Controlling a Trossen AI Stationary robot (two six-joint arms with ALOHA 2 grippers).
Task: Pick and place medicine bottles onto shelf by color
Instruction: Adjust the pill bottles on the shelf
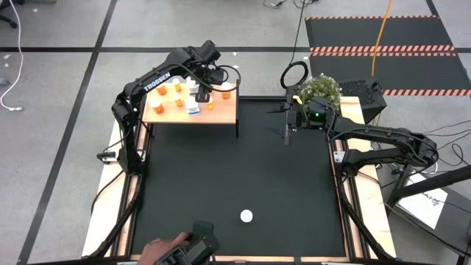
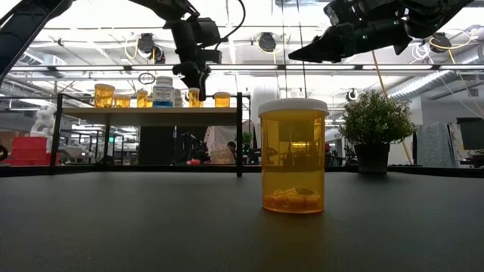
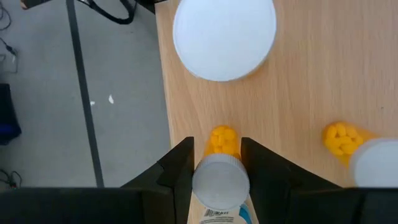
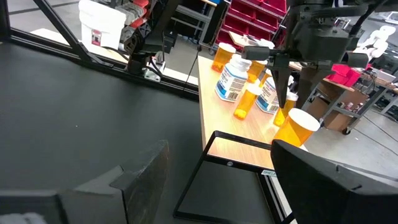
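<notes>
A potted plant (image 1: 321, 90) stands at the black mat's (image 1: 243, 162) far right corner, beside a ring light (image 1: 294, 74). A person's hand (image 1: 156, 250) (holding a dark device) shows at the near edge.

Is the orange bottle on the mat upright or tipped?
Upright. The bottle stands on the mat, white cap on top; from above only its round cap shows.

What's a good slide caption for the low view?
One orange medicine bottle stands alone on the black mat; behind, the left end effector hangs over the bottle-lined shelf.
</notes>
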